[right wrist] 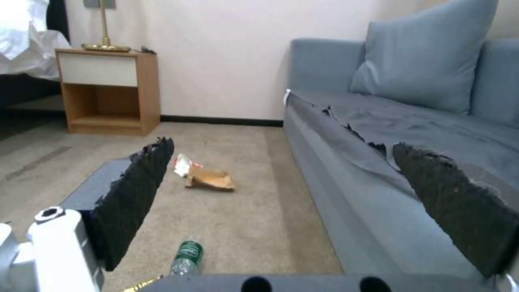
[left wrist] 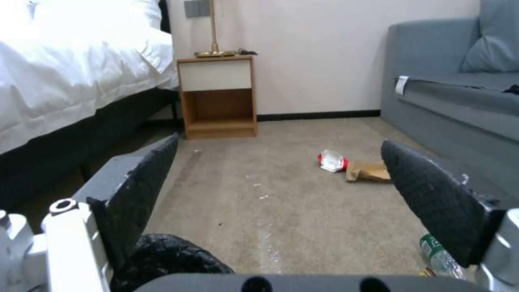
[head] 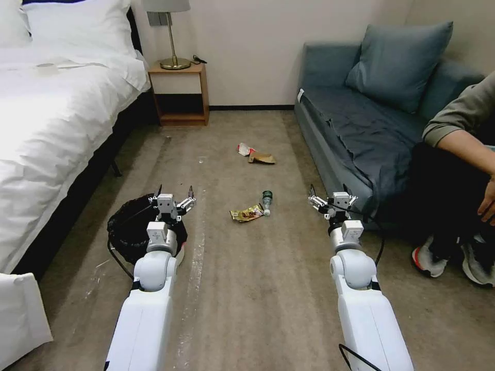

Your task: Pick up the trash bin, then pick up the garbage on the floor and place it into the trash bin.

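Carpet floor (head: 289, 288) between a bed (head: 46, 134) and a sofa (head: 356, 134). Left gripper (head: 174, 199), spread wide and empty, hovers over the trash bin (head: 129, 226) by the bed. Right gripper (head: 331, 198), equally wide and empty, hangs near the sofa. Between them lie a bottle (head: 267, 201) and foil wrapper (head: 246, 213); farther off, a red-and-white wrapper (head: 244, 149) touches a paper scrap (head: 262, 158).

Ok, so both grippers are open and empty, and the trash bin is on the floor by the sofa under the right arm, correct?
Not quite. The trash bin sits by the bed, under the left gripper, as the head view shows. The right gripper and the left are both open and empty.
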Tool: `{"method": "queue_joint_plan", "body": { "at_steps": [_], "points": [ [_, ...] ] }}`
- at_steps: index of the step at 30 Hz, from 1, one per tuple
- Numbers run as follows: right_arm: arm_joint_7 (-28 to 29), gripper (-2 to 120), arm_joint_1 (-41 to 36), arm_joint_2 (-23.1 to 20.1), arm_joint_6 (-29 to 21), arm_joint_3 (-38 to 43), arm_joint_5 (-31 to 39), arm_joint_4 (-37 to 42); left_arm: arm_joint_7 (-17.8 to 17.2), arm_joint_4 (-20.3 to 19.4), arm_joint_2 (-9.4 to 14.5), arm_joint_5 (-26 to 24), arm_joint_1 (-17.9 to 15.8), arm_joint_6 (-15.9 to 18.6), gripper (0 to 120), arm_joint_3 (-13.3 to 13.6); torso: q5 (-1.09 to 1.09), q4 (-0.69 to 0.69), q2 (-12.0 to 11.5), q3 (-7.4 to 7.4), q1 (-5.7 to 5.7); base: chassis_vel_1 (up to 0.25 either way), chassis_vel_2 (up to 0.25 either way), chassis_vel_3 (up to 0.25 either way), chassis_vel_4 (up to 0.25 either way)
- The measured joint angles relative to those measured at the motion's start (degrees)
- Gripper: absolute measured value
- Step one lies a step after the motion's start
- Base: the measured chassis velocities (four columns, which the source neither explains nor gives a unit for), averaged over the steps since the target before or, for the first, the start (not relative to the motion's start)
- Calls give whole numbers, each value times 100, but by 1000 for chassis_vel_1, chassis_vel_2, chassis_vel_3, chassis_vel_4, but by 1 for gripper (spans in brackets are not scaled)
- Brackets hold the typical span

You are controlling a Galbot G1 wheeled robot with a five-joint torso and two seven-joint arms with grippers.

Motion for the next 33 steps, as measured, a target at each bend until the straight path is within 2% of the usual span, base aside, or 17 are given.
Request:
{"method": "queue_joint_plan", "body": {
  "at_steps": [33],
  "points": [
    [0,100,-3,0,0,1,1,3,1,-7,1,-7,8,0,100,-1,0,0,0,0,0,0,0,0,0]
  ]
}}
